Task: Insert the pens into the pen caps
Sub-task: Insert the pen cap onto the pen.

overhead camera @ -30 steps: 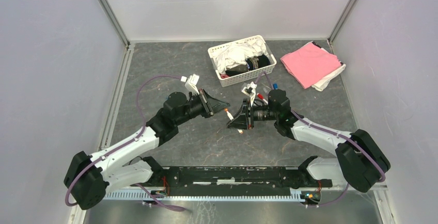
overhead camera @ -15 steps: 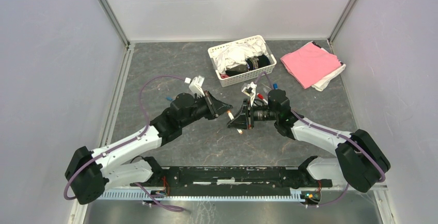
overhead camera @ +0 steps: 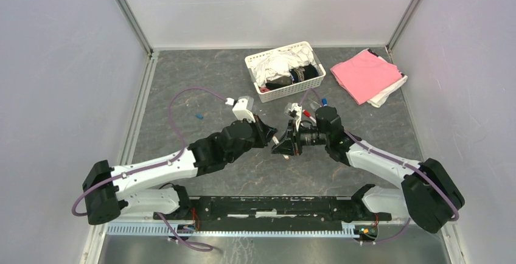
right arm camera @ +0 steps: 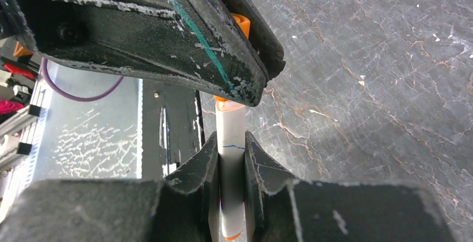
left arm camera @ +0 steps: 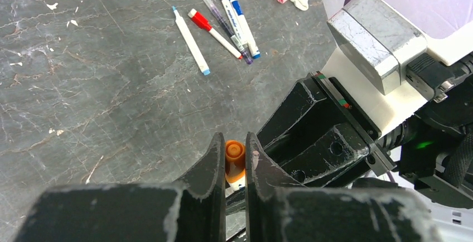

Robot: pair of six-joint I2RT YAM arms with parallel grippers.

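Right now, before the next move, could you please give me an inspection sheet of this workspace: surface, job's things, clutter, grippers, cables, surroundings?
Surface: grey marbled tabletop, scratched, with white flecks.
Job's things: small orange plastic cap meets slim white pen with orange tip; seating cannot be told. Several loose marker pens lie close together; tiny blue cap lies alone.
Clutter: white plastic basket of cloths; folded pink cloth.
Grippers: left gripper shut on the cap; right gripper shut on the pen.
Cables: purple cable loops clear of the pens.
Surroundings: pale walls; nothing else seen.
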